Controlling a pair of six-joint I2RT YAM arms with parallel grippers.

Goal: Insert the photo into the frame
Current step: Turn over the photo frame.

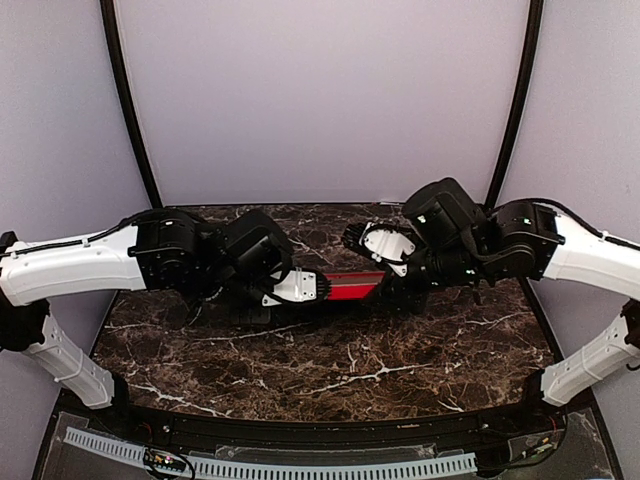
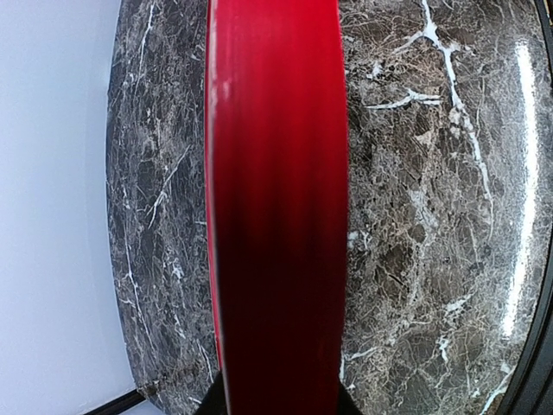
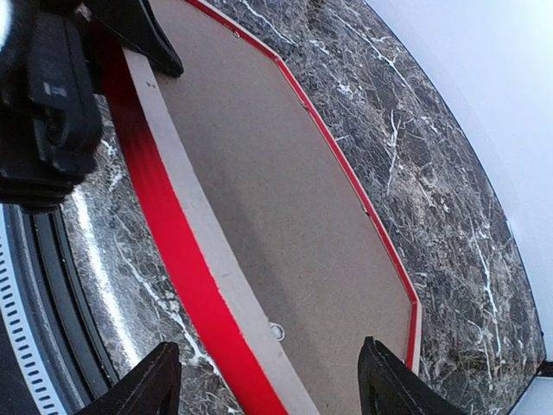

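My left pincer [image 2: 276, 405] is clamped on the left end of the frame [image 1: 355, 285], which is held over the middle of the surface [image 1: 300, 390]. My right pincer [image 3: 272, 380] stands apart, fingers either side of the right end without visibly pinching it. Count: one frame, its brown backing board [image 3: 285, 190] seated, two pincers, no photo in view; I judge insertion not yet done.
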